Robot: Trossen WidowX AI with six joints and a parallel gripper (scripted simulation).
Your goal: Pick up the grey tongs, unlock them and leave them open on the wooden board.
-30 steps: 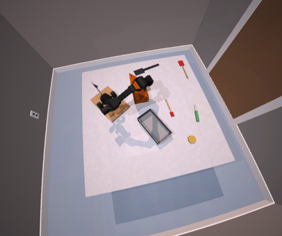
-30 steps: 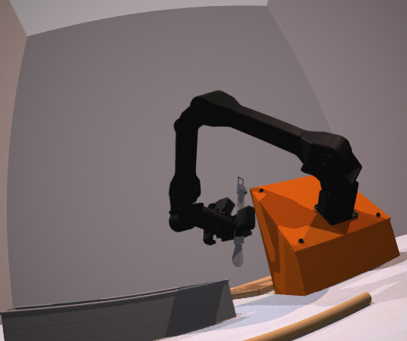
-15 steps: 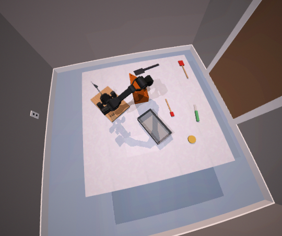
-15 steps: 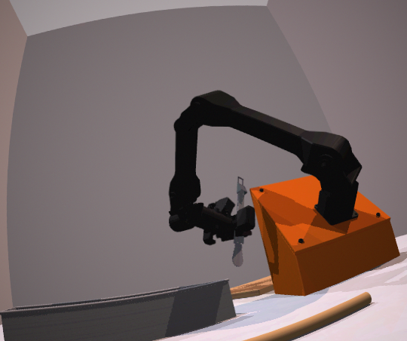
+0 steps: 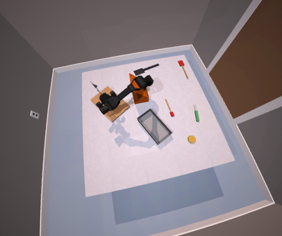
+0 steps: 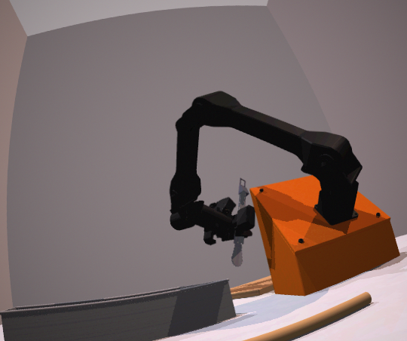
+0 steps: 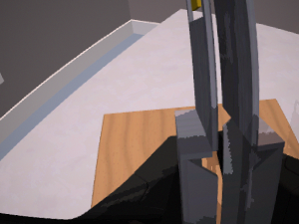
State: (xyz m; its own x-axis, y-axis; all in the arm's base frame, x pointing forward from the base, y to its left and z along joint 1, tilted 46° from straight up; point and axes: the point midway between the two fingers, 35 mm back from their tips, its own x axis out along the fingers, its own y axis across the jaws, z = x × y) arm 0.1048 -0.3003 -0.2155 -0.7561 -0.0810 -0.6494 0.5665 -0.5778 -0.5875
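The grey tongs (image 5: 94, 85) (image 6: 237, 254) (image 7: 239, 64) stand nearly upright in the air, looped hinge end up and rounded tips down in the exterior view. My gripper (image 6: 245, 220) (image 7: 198, 144) is shut on the tongs' two arms around mid-length. The wrist view shows a narrow gap between the arms and a small yellow part (image 7: 196, 3) at the top edge. Whether the lock is released cannot be told. The wooden board (image 5: 122, 105) (image 6: 253, 290) (image 7: 130, 143) lies below the gripper, with space under the tips. The roasting tin (image 5: 161, 121) (image 6: 127, 318) holds no tongs.
The orange base (image 5: 141, 97) (image 6: 338, 260) stands beside the board. A black spatula (image 5: 139, 71) lies behind it. Two red-headed spatulas (image 5: 172, 114) (image 5: 181, 63), a green-handled tool (image 5: 197, 116) and a yellow disc (image 5: 191, 139) lie to the right.
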